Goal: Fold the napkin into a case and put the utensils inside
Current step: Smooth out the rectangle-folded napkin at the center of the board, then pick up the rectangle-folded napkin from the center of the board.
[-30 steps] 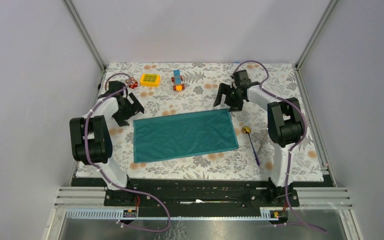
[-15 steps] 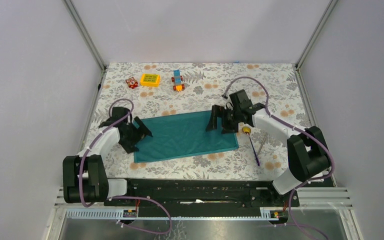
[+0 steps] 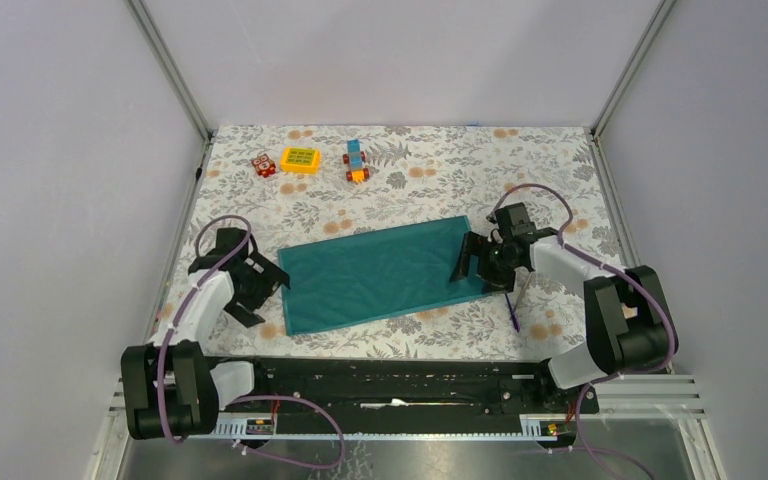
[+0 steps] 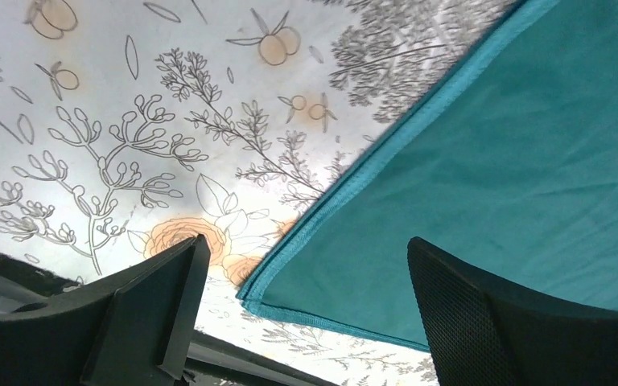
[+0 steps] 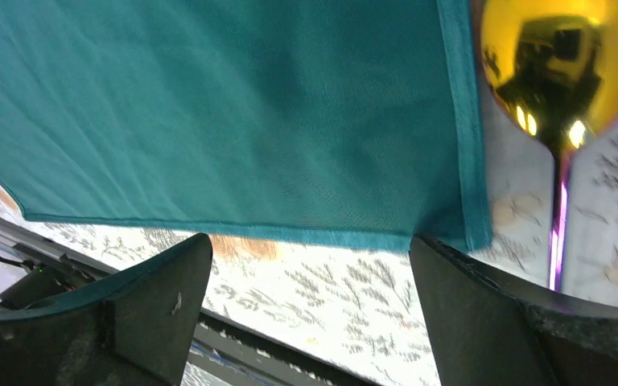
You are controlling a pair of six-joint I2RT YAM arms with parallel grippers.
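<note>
Teal napkin [image 3: 385,275] lies flat and unfolded mid-surface [image 3: 410,180], with no fold made yet. My left pincer [image 3: 258,290] hangs with its fingers apart by the cloth's near-left corner. My right pincer [image 3: 480,272], also apart, hangs over the near-right corner. Neither holds anything. The spoon [image 5: 563,64], one of two utensils I can see, lies just right of the cloth, outside it. Folding and loading both remain, I judge.

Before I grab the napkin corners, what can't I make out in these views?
Spoon bowl: under the right gripper in the top view; cut by the frame edge in the right wrist view.
Silvery utensil: partly hidden by the right arm in the top view.
Toy blocks: too small in the top view for detail.
</note>
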